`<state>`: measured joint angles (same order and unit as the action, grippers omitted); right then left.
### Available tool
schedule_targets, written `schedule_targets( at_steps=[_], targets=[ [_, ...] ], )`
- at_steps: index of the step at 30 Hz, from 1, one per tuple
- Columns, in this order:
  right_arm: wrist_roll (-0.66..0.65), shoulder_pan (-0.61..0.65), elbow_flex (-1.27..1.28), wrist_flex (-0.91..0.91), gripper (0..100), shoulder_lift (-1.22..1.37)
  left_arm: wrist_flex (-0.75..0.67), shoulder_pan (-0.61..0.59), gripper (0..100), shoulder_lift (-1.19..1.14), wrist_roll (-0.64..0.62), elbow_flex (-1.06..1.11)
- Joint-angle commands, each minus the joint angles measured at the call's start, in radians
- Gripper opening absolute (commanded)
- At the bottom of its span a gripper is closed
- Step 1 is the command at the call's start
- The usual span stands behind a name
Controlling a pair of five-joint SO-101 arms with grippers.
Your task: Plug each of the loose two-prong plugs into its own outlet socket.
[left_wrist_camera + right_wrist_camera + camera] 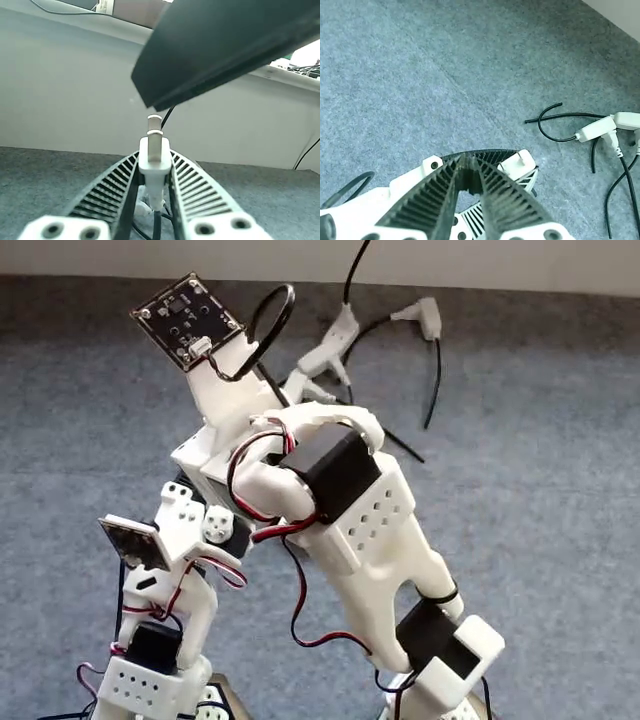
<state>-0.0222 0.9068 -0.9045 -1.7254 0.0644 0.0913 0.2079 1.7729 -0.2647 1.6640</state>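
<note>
Held plug [153, 150] sits in left tool [155, 157], between the fingers, prongs toward the wall [65, 90]. Right tool [466, 161] is over it, tips just beside that plug. Farther out on the surface [540, 500]: a corded connector [335, 340] and, right of it in the high view, a plug already in its socket. They lie near each other, and the plug's cable [437, 380] runs back toward the arms.

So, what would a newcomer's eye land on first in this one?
The white two-prong plug clamped in the left hand stands out first, its prongs aimed at the pale wall with a dark slab close by. Next come the already plugged-in white plugs and their black cords, tangled on the grey carpet out past the right hand.
</note>
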Motion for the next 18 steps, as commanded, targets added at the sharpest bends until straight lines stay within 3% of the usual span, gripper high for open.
schedule_targets(
  at_steps=[1, 18],
  targets=[
    [-0.015, -0.035, 0.036, -0.019, 0.6, -0.010, -0.020, 0.005, 1, 0.015, -0.008, -0.022],
    [-0.015, -0.231, 0.331, 0.278, 0.6, -0.013, -0.017, 0.008, 1, 0.015, -0.011, -0.070]
  ],
)
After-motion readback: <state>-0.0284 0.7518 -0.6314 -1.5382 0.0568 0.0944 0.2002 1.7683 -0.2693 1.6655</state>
